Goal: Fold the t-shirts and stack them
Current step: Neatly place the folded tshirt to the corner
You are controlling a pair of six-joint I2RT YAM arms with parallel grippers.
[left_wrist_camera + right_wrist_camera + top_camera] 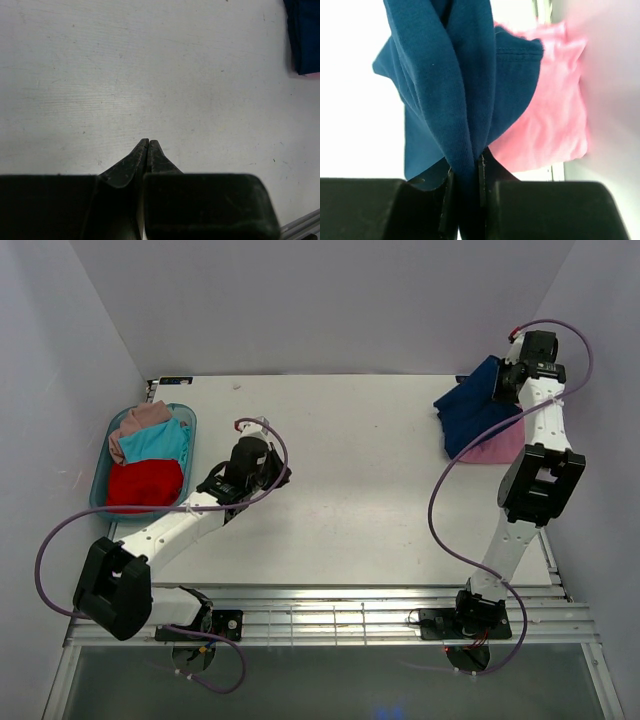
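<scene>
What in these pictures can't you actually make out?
The navy t-shirt: any chest print, right wrist view; the cloth hangs bunched from the right pincer.
The pink t-shirt: its fold, top view; the navy one and the right arm cover most.
The basket: anything under the red tee, top view; piled cloth hides it.

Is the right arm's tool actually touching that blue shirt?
Touching. The right wrist view shows the blue shirt bunched and clamped inside the shut right tool.
</scene>
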